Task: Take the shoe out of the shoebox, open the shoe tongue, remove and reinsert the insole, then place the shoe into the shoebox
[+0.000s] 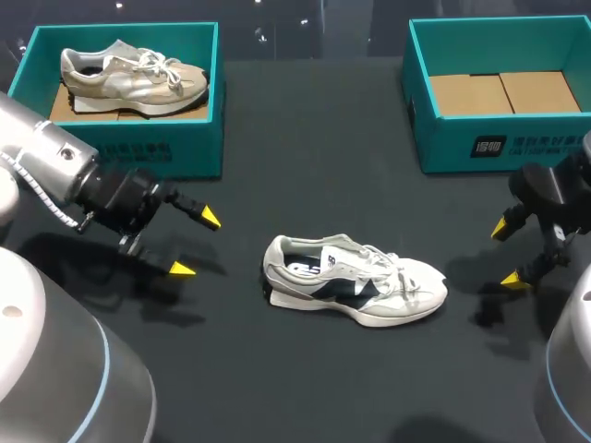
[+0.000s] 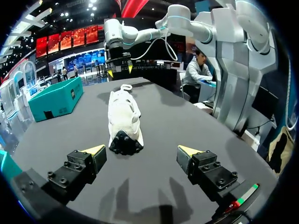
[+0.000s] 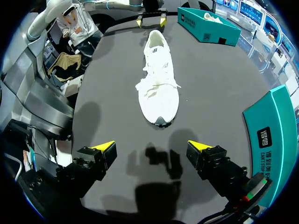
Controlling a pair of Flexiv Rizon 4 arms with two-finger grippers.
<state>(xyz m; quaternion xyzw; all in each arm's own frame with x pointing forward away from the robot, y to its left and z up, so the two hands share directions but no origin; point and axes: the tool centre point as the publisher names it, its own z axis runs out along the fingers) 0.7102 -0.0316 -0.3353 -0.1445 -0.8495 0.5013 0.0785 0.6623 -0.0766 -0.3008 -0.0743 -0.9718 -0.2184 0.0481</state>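
A white shoe with dark navy panels lies on its sole in the middle of the black table, heel toward my left arm, toe toward my right. My left gripper hovers open left of the heel, nothing between its fingers; from its wrist the shoe lies ahead, heel nearest. My right gripper stands open right of the toe, empty; its wrist camera sees the shoe toe first. An empty teal shoebox with cardboard floor sits at the back right.
A second teal shoebox at the back left holds a beige shoe. In the right wrist view the nearer teal box stands close beside my right gripper. My left gripper has bare table around it.
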